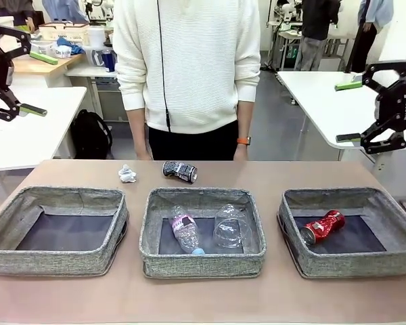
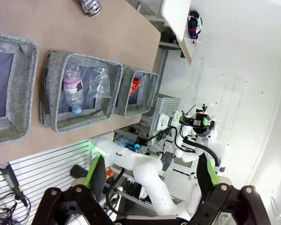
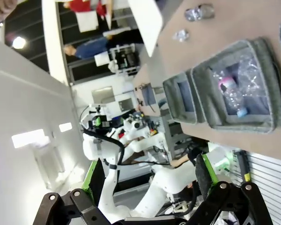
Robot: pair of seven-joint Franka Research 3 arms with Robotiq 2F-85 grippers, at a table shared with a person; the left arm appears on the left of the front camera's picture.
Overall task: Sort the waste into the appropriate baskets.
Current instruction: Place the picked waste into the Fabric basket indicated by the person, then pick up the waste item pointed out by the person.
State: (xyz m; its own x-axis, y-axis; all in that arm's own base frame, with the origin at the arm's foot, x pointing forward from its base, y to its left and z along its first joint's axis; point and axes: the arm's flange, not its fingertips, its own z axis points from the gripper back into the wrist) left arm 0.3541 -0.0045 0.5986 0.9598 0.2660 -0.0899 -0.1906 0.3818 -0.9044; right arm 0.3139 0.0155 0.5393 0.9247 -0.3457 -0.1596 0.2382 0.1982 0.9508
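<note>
While parked high with left gripper (image 1: 35, 71) and right gripper (image 1: 340, 112) gaping empty, yet to collect black-and-white can (image 1: 180, 171) and paper wad (image 1: 127, 174) well below, beyond baskets (image 1: 203, 195) grouping bottle (image 1: 185, 232) with cup (image 1: 230, 227), red can (image 1: 322, 227) apart, by material.

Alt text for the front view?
Three grey fabric baskets on a table: middle basket holds a clear pink-labelled bottle and clear plastic cup, right basket a crushed red can. Behind lie a white paper wad and crushed black-and-white can. Left gripper and right gripper hang open; a person stands opposite.
</note>
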